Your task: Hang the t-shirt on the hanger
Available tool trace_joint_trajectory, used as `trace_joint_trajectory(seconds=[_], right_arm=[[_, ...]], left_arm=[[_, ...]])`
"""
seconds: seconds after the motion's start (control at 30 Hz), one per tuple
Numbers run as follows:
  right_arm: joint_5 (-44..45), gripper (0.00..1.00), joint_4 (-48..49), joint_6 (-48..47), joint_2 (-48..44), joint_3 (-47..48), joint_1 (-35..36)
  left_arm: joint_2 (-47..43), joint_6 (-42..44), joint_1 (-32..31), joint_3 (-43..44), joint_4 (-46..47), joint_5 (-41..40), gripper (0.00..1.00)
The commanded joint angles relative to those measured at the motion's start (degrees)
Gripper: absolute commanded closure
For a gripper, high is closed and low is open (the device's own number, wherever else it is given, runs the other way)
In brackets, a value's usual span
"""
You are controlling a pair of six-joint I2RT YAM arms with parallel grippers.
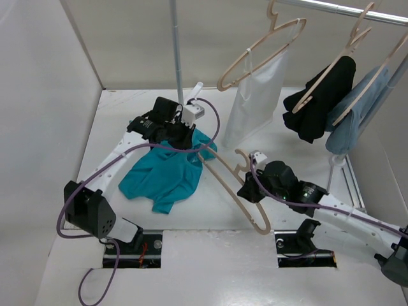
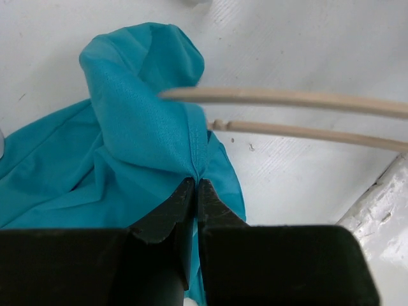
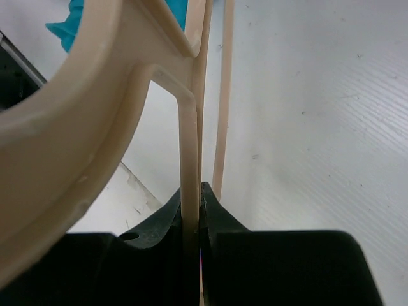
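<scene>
The teal t-shirt (image 1: 162, 175) lies crumpled on the white table, left of centre. My left gripper (image 1: 180, 136) is shut on a raised fold of the t-shirt (image 2: 146, 121) at its far right edge. A beige hanger (image 1: 233, 191) lies tilted across the table's middle, one end reaching into the shirt by the left gripper. Its two arms (image 2: 299, 111) run past the pinched fold. My right gripper (image 1: 250, 189) is shut on the hanger (image 3: 190, 146) near its hook, holding a thin bar between its fingers.
A rail at the back right carries beige hangers with a white translucent garment (image 1: 255, 95), a black garment (image 1: 319, 102) and a light-blue garment (image 1: 357, 115). A grey pole (image 1: 175, 44) stands behind the left gripper. White walls close in the table.
</scene>
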Motion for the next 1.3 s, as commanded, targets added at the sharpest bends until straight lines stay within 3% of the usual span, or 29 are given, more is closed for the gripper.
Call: trace_joint_trajectory(seconds=[0.0, 0.2, 0.43, 0.57, 0.77, 1.03, 1.27], right_arm=[[-1.5, 1.00, 2.2, -4.8, 0.6, 5.6, 1.9], [6.9, 1.00, -4.4, -2.9, -4.2, 6.7, 1.9], [2.2, 1.00, -5.6, -4.1, -5.0, 5.7, 1.9], [-5.6, 1.00, 1.1, -6.0, -4.5, 5.1, 1.9], [-7.8, 1.00, 9.6, -5.3, -0.8, 3.9, 1.9], [-5.9, 1.00, 11.8, -6.4, 11.3, 7.8, 1.9], [0.4, 1.00, 14.6, -5.4, 13.0, 10.1, 1.9]], left_arm=[[0.9, -1.3, -0.2, 1.4, 2.7, -0.7, 1.00], [4.3, -1.3, 0.4, 2.0, 3.2, -6.9, 1.00], [6.2, -1.9, 0.4, 4.7, 4.9, -7.5, 1.00], [6.8, -1.9, 0.4, 6.0, 4.9, -7.5, 1.00], [5.9, -2.4, 0.4, 6.0, 4.4, -6.4, 1.00], [1.2, -0.6, 0.4, 3.3, 3.2, -2.6, 1.00], [-1.4, 1.3, 0.4, 0.3, 0.4, -4.1, 1.00]])
